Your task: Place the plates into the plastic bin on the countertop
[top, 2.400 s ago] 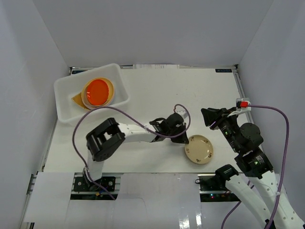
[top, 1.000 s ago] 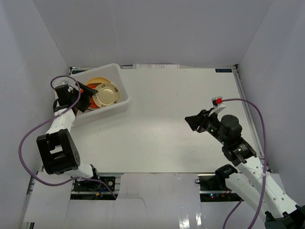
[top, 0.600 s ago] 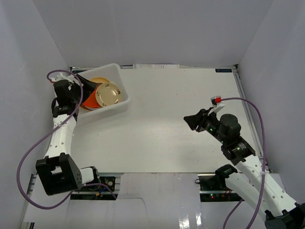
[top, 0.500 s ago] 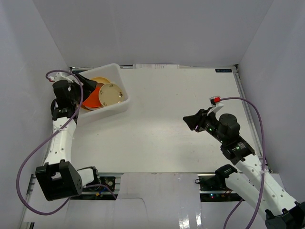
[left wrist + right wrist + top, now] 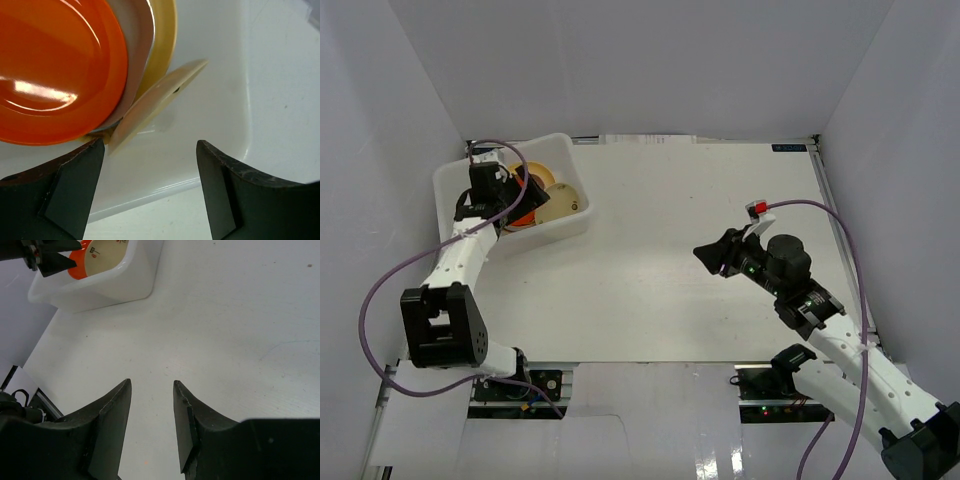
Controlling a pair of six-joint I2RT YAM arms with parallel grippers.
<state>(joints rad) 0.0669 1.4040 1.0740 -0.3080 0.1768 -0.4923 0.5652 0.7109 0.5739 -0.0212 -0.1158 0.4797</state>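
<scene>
The plastic bin [image 5: 575,213] stands at the countertop's [image 5: 700,190] far left and holds a stack of plates. An orange plate [image 5: 55,75] lies on top of a pale pink one and a yellow one [image 5: 167,40]. A cream plate [image 5: 155,100] leans tilted against that stack, near the bin's right wall [image 5: 240,100]. My left gripper [image 5: 150,145] hangs open over the bin [image 5: 523,192], with nothing between its fingers. My right gripper [image 5: 152,382] is open and holds nothing, hovering over bare countertop right of the middle [image 5: 703,253].
White walls close in the countertop on three sides. The bin [image 5: 110,285] shows far off in the right wrist view, with the left gripper's dark fingers [image 5: 50,260] above it. A purple cable [image 5: 395,275] loops beside the left arm.
The left gripper has moved from the middle of the countertop to over the bin's inside, and the cream plate now leans free against the stack. The right arm has swung a little to the left.
</scene>
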